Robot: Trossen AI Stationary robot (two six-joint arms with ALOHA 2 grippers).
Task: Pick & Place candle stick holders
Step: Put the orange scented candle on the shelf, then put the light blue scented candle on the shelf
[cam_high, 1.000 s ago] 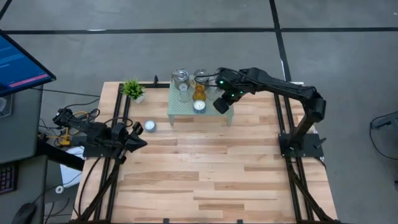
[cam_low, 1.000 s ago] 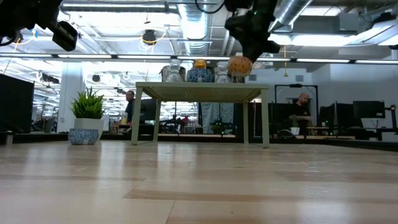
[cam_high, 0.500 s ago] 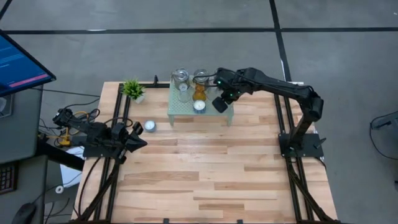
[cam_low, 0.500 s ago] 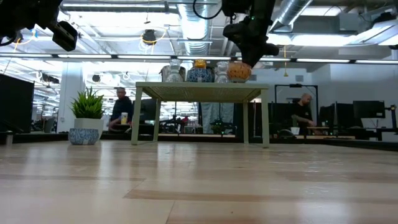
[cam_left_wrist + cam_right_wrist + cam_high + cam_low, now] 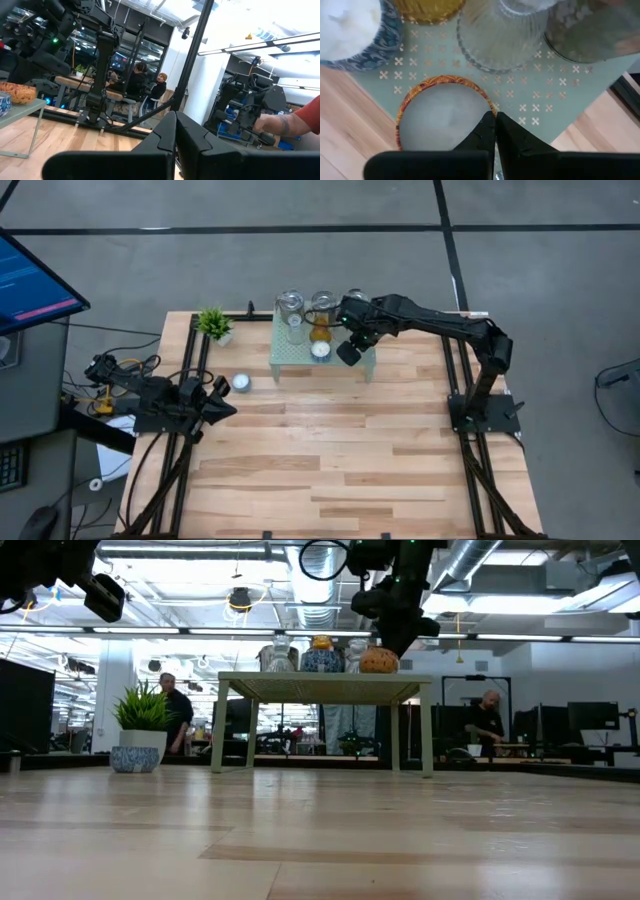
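Several holders, including the orange tealight cup (image 5: 444, 116) under the clenched right hand (image 5: 347, 350), were placed on the mesh stand (image 5: 285, 356), while one white tealight cup (image 5: 241, 383) remained on the surface (image 5: 330, 460).

1. The bench (image 5: 330, 470) is showing pale wooden planks with visible grain and a soft sheen.
2. The mesh stand (image 5: 530, 112) is looking like matt, pale green sheet punched with small cross-shaped holes.
3. The orange tealight cup (image 5: 442, 117) is showing a patterned orange rim around smooth, dull white wax.
4. The clear glass cup (image 5: 500, 37) is looking ribbed and glossy.
5. The amber cup (image 5: 427, 10) is looking like tinted glass.
6. The right gripper (image 5: 495, 130) is showing matt black fingers, seemingly plastic.
7. The floor (image 5: 300, 205) is looking like smooth grey concrete.
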